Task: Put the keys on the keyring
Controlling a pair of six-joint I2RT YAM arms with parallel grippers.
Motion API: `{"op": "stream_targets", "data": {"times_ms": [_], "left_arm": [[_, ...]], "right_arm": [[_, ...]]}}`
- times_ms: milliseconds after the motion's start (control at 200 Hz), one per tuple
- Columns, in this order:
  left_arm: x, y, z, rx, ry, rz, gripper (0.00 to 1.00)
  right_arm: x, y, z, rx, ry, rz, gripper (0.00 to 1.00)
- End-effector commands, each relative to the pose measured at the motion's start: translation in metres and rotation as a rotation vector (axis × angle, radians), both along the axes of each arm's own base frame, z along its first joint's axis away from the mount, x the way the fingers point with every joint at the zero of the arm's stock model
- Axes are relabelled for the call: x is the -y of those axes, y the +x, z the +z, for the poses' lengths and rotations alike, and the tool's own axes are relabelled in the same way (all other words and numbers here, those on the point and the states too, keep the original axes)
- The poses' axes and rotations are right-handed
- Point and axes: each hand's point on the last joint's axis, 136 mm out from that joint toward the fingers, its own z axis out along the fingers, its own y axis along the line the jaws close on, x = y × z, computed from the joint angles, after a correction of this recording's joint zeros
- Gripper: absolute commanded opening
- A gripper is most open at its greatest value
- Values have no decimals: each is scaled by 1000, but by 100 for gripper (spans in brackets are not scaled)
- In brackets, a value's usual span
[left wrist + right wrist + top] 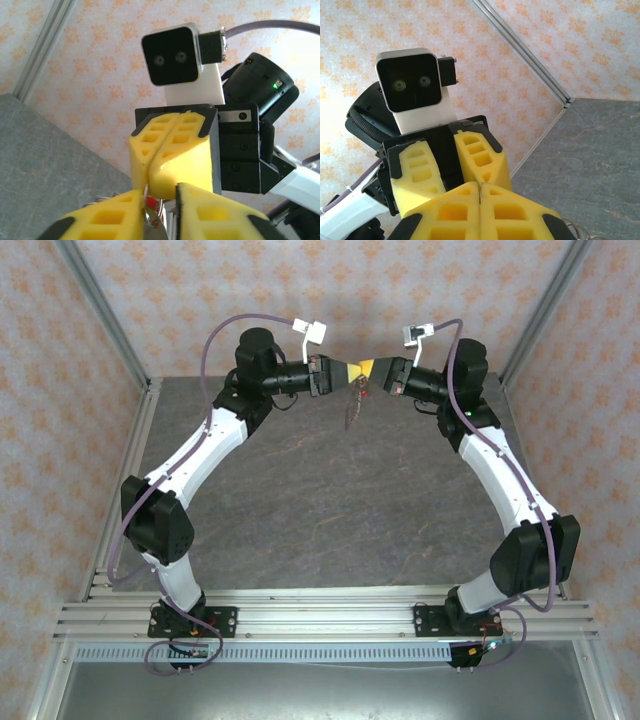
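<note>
Table (330, 510): dark grey slab w/ pale marble-type veins. Alu rails (320, 615) run along near edge & left side. L arm base (195, 622) & R arm base (452, 620) bolted on near rails, well apart.

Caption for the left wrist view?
Shut right jaws pinch the thin grey metal keyring; a tiny red key sits between the left jaws.

1. tiny bright red piece (150, 202): half hidden between the yellow fingers (215, 220) of the left gripper (159, 191), which the lower edge crops.
2. thin grey metal loop (150, 219): blurred, cropped below; overhead, the loop (352, 408) is too small to make out.
</note>
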Motion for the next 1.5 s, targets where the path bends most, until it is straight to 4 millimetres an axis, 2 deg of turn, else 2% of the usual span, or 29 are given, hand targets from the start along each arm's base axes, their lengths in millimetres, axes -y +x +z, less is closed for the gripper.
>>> {"op": "stream_targets", "data": {"times_ms": [0, 120, 410, 510, 555, 616, 776, 951, 1141, 1331, 1496], "left_arm": [[6, -9, 10, 45, -18, -35, 12], [7, -12, 11, 49, -21, -38, 0], [15, -19, 10, 57, -15, -33, 0], [13, -16, 12, 65, -34, 8, 0], [11, -15, 12, 66, -46, 25, 0], [8, -12, 13, 66, -60, 59, 0], [0, -8, 12, 61, -90, 129, 0], [-6, -8, 15, 59, -130, 170, 0], [-12, -8, 19, 64, -147, 206, 0], [-15, -9, 22, 73, -156, 221, 0], [-15, -12, 24, 83, -166, 212, 0]], "right_arm": [[-1, -4, 14, 67, 19, 9, 0], [0, -3, 14, 62, 23, 5, 0], [4, -4, 21, 52, 71, -33, 0], [8, -3, 23, 45, 86, -70, 28], [10, -4, 24, 47, 89, -86, 37], [14, -6, 27, 53, 90, -113, 42], [31, -5, 24, 56, 69, -249, 48], [62, 2, 4, 22, 55, -468, 53], [91, 6, -20, -10, -12, -657, 54], [108, 15, -50, -52, -86, -767, 54], [104, 13, -62, -70, -129, -741, 54]]}}
